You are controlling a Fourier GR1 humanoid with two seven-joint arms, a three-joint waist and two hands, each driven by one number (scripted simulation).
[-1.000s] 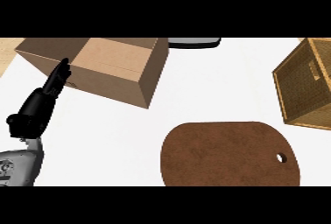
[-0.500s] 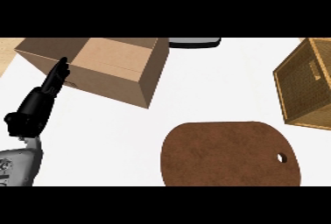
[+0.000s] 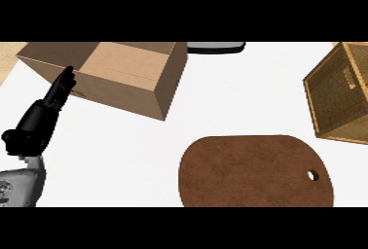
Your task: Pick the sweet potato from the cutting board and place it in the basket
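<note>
Fingers of my left hand are resting straight, unchanged; cutting board is showing no sweet potato; basket is waiting.

Round dark-brown cutting board flat at lower centre; woven wicker basket at right edge.

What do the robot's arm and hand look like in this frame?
Only the left arm shows, at the view's left edge. The forearm is a light grey casing with small dark fittings. Above it comes a black wrist section, then the left hand, all black, with slim fingers. No cables or markings show.
</note>
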